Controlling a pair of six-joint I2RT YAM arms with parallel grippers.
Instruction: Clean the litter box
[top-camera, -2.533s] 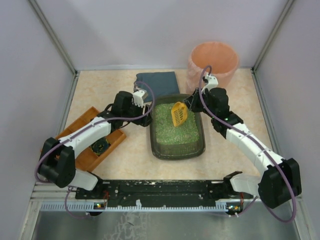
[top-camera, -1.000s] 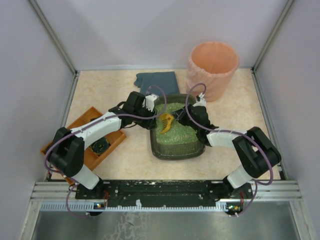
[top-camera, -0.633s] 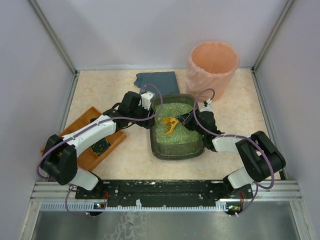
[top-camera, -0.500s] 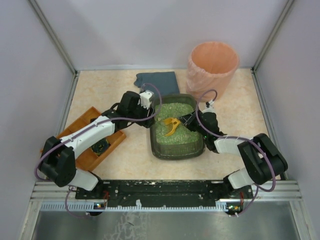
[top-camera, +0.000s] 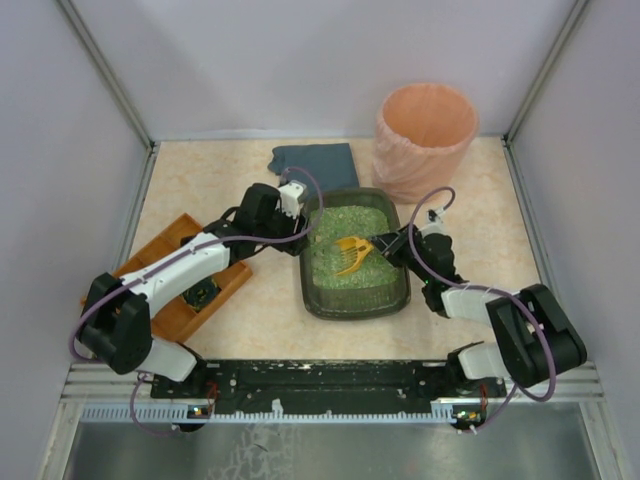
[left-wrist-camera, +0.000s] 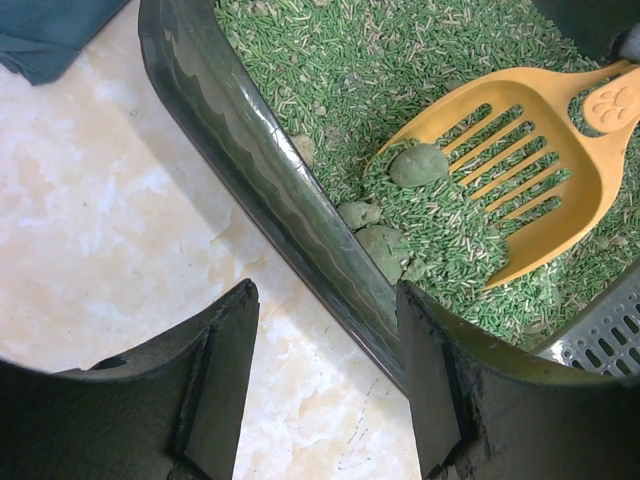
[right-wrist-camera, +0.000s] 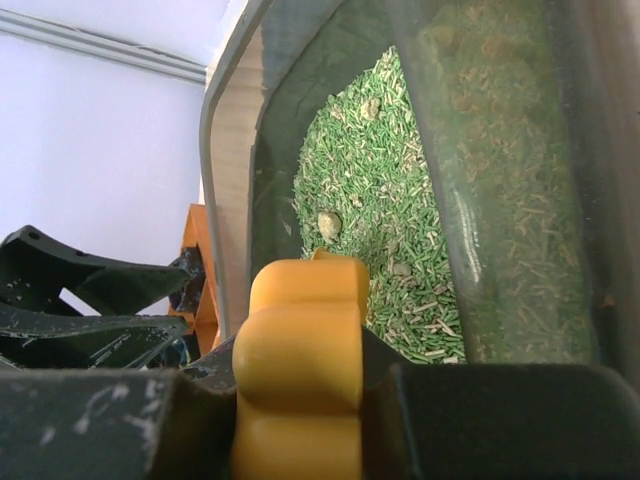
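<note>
Litter box (top-camera: 354, 308), grey-green, holding green litter, mid-bench (top-camera: 200, 185); yellow scoop (top-camera: 352, 253) resting on the litter, its handle clamped in the right tool (top-camera: 387, 243). Left tool (top-camera: 299, 230) at the box's left rim. Peach bin (top-camera: 425, 140) and dark cloth (top-camera: 314, 161) behind; wooden tray (top-camera: 172, 322) at left.

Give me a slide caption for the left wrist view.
Yellow scoop holding litter and a clump inside the litter box, open left pincer at its rim.

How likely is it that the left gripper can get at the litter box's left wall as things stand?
Probably yes. The left gripper is open right at the litter box, whose left wall runs into the gap between its fingers; nothing lies between. The scoop sits farther inside, clear of that wall.
</note>
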